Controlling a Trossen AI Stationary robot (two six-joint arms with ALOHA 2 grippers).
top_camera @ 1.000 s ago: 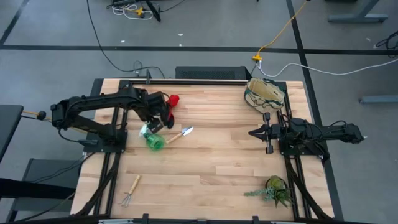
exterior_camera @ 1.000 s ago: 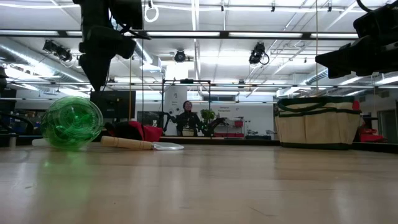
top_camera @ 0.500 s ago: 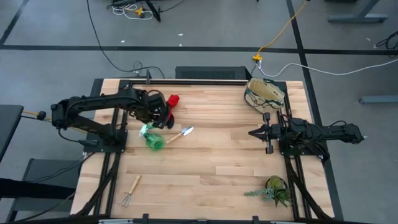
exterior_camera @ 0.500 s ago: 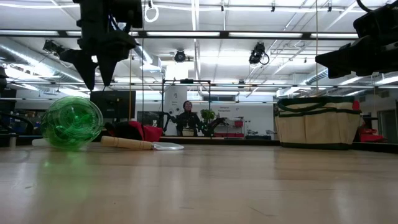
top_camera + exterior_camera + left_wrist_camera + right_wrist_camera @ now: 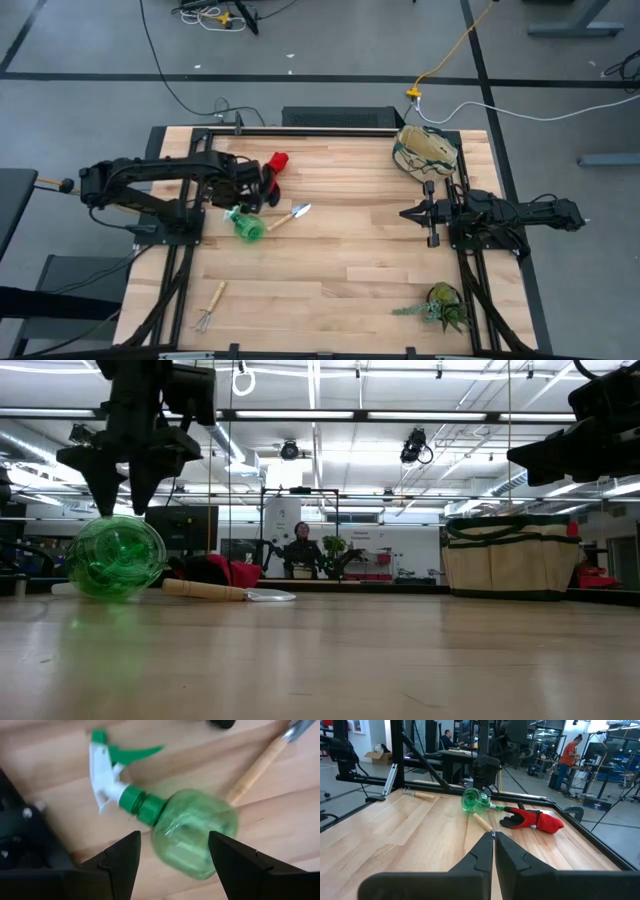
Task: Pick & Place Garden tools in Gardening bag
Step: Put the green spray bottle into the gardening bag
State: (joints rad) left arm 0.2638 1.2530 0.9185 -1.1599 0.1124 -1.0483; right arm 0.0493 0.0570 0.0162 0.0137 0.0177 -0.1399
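Bottle (image 5: 192, 837), green, lies on its side on the counter (image 5: 350, 260) beside the trowel (image 5: 288, 217). Left pincer (image 5: 172, 851) hovers just above it, fingers wide, holding nothing. Right pincer (image 5: 493, 836) waits shut near the bag (image 5: 427, 150) at the far right corner.

Left gripper (image 5: 243, 192) from above: fingertips merge with dark gloves (image 5: 272, 175) beside them, gap not readable there. Glove fingers dark, partly under arm. Spray bottle (image 5: 192, 837) in left wrist view: base hidden behind near finger (image 5: 245, 865). Trowel (image 5: 260, 765) beyond bottle: blade cut off by picture edge, handle end hidden behind bottle. Low view: gloves (image 5: 225, 571) partly hidden behind trowel handle. Rake (image 5: 210, 308) far from tool, tines too small to count. Bag (image 5: 427, 150) contents not visible.
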